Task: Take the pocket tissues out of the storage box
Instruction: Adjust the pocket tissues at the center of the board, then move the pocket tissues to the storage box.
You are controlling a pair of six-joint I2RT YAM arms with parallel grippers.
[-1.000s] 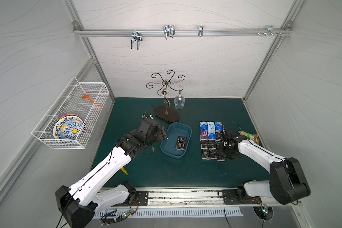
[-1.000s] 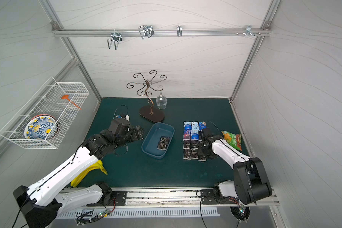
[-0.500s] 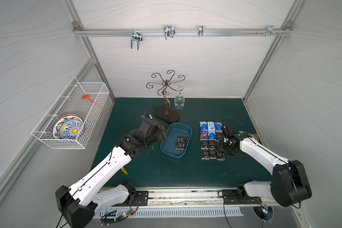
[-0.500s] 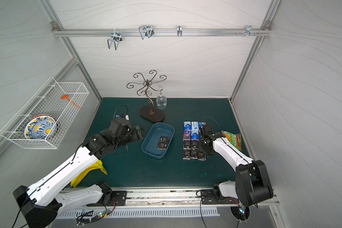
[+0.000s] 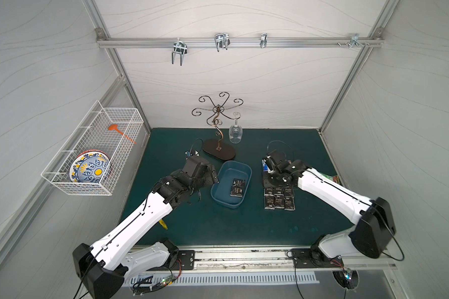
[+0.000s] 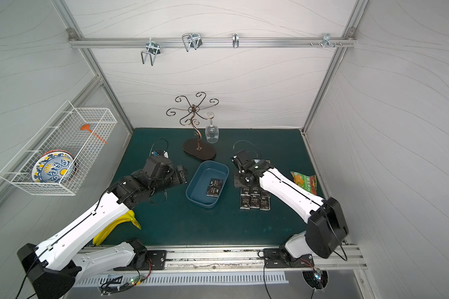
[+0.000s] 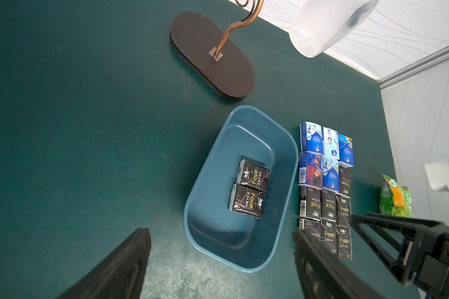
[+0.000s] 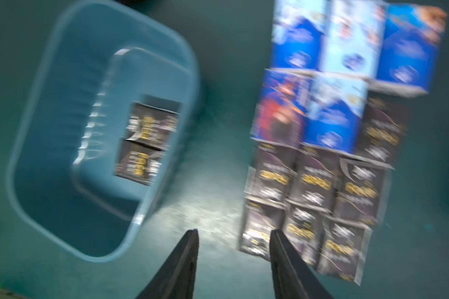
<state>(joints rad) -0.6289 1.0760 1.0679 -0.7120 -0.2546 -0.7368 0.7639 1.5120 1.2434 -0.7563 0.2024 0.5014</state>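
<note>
Storage box: the blue storage box (image 5: 230,170) stands on the green mat (image 5: 218,225) between the two arms. Two black packs (image 5: 237,187) lie flat in it, side touching side.
Packs outside: rows of packs (image 7: 324,191) lie tight together on the mat, just beside the box.
Right gripper: the right gripper (image 8: 234,233) hangs above these rows with its fingers partly apart and nothing between them. Its wrist picture is blurred.
Left gripper: the left gripper (image 7: 221,233) is near the other side of the box, fingers wide apart, empty.
Risk, double grasp: the two packs touch, so the fingers may take both, or push one against the wall.
Risk, box: a finger catching the rim may slide or tip the box, which is probably light.
Risk, rows: a low pass may scatter the tidy rows.
Risk, arms: if both reach in together, they may collide.
</note>
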